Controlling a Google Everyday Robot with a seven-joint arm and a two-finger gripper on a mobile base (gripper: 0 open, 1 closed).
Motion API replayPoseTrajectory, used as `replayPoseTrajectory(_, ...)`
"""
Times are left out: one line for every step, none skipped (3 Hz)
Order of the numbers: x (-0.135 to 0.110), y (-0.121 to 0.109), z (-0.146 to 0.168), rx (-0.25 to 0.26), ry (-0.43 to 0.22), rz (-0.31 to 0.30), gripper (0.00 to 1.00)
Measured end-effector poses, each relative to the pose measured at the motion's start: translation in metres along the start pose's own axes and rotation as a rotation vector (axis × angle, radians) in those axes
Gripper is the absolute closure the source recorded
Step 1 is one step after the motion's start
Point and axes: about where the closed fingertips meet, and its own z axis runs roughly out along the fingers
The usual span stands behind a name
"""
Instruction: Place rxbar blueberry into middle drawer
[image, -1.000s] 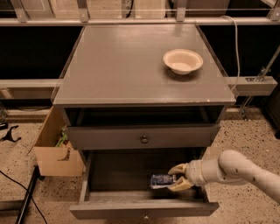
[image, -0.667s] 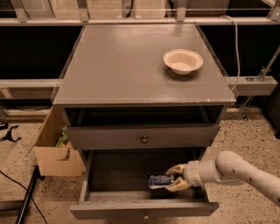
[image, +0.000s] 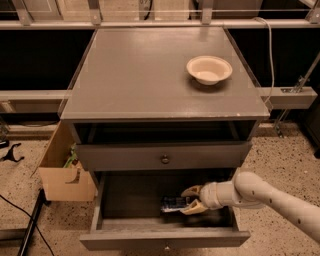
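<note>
Fingers (image: 192, 191) of my gripper (image: 191, 199), lower centre-right of the frame, pinch the right end of the rxbar blueberry (image: 174, 203), one finger above it and one below. The bar lies roughly level inside the middle drawer (image: 165, 239), which stands pulled out at the bottom of the frame. I cannot tell whether the bar touches the drawer floor. My arm (image: 270, 197) extends from the lower right. A closed drawer (image: 125, 157) sits just above. A white bowl (image: 209, 69) rests on the cabinet top (image: 140, 75), upper right.
</note>
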Motion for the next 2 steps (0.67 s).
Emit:
replayPoseTrajectory(0.0, -0.013, 0.021, 0.021, -0.007, -0.025, 1.0)
replayPoseTrajectory(0.002, -0.018, 0.037, 0.025, 0.02, -0.043, 1.0)
